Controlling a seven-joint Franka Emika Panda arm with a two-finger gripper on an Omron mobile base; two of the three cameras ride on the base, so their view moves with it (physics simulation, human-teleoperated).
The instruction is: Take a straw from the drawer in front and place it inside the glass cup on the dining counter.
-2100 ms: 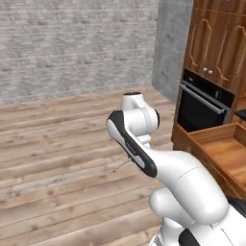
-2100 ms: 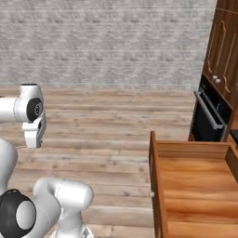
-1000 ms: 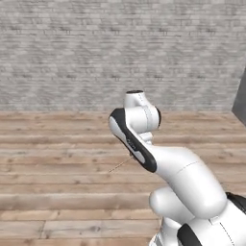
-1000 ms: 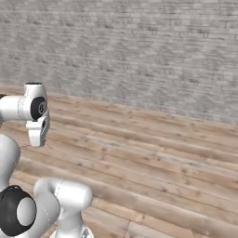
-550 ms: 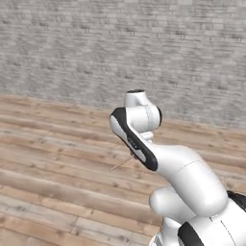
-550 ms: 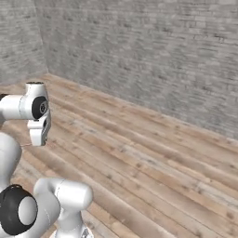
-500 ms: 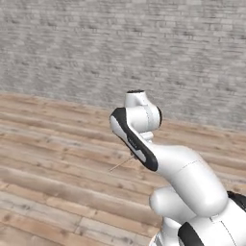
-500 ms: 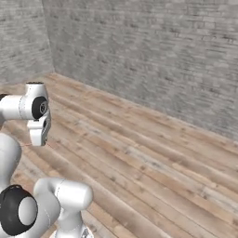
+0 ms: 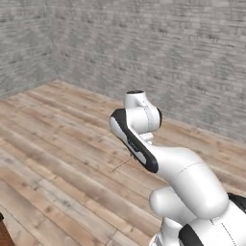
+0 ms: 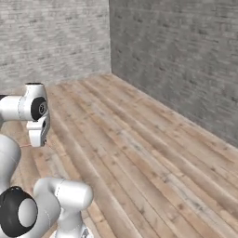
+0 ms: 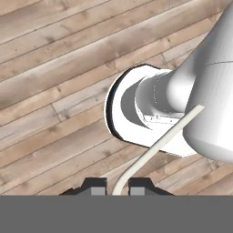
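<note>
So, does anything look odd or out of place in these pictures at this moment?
One thing: in the hand view the straw is pinched between the claw tips near one end and looks bent just above them, not straight. In the left base view it sticks out sideways beside the arm. Around are bare wood floor and brick wall.

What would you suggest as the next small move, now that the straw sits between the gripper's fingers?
Probably keep the gripper shut on the straw and let the base carry on turning: the base views show wooden floor and brick wall, just a corner of the dining counter and no glass cup to aim at.
</note>
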